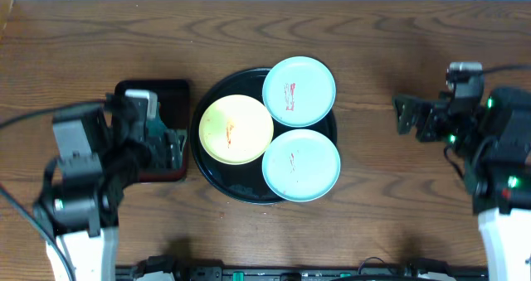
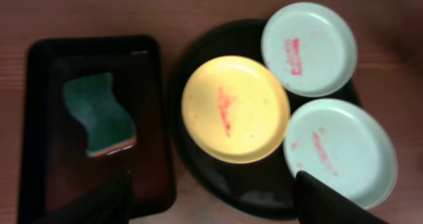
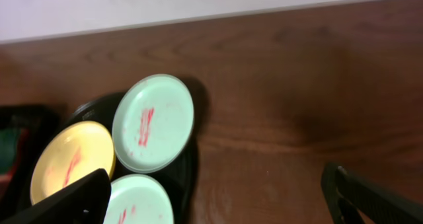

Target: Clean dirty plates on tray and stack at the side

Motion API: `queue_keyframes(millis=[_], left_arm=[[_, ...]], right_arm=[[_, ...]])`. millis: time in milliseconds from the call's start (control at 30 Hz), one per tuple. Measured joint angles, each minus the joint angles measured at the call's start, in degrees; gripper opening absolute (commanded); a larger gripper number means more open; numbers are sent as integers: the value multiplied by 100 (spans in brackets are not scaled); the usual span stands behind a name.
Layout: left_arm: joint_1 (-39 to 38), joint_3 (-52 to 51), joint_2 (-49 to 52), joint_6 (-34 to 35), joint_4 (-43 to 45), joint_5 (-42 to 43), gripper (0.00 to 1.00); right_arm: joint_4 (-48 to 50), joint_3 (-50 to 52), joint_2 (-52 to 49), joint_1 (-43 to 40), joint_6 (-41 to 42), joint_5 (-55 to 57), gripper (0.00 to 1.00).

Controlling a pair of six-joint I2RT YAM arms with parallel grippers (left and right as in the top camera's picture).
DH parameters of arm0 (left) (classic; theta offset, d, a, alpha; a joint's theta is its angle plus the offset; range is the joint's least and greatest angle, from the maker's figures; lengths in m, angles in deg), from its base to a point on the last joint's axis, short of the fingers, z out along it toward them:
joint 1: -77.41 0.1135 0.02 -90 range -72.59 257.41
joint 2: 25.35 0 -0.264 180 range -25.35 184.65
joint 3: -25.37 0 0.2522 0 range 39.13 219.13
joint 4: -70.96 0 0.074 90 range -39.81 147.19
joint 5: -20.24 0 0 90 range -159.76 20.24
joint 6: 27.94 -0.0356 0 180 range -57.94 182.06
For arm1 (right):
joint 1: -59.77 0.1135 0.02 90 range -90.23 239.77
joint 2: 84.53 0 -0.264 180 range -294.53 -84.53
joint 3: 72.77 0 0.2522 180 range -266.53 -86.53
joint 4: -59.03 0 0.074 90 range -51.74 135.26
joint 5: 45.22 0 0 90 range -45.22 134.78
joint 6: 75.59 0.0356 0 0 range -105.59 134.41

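Three small round plates lay crowded together on the large round glossy black tray (image 1: 239, 193) with a raised rim, which stood near the middle of the brown wooden table (image 1: 373, 32). The pale yellow plate (image 1: 236, 129) sat on the tray's left side. The first pale mint-blue plate (image 1: 299, 91) lay at the far right and the second pale mint-blue plate (image 1: 300, 165) at the near right, and both reached out over the rim. Each plate had a red smear at its centre, and their edges met or overlapped. Just beside the black tray, on its left, stood a smaller rectangular dark reddish tray (image 2: 39, 118) holding a green wavy-edged sponge (image 2: 99, 115). The left gripper (image 2: 213, 196) hung above that reddish tray, its jaws spread wide with nothing between them. The right gripper (image 3: 215, 199) hung over bare wood, well apart from the black tray on its right. Its jaws were also spread wide and empty.
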Motion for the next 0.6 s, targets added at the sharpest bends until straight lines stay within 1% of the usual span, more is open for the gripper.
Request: queue_keyframes(millis=[133,267,333,400,500,600], left_arm=[[0,310,487,0,-116,361,77],[0,310,748,0,-173,511,77],[0,310,863,0,-177,557,77],[0,310,964,0,-177,595,77],[0,310,1073,0,-177,612,77],[0,310,1134,28,-120,595,77]], right_arm=[[-66,-498,-507,0,-101,-17,99],[-35,-533,-734,0,4,-214,99],[160,-535,-866,11,57,-426,95],[313,-540,-997,90,127,-581,95],[361,-549,-1255,389,214,-680,95],[221,-636,-1609,903,334,-573,95]])
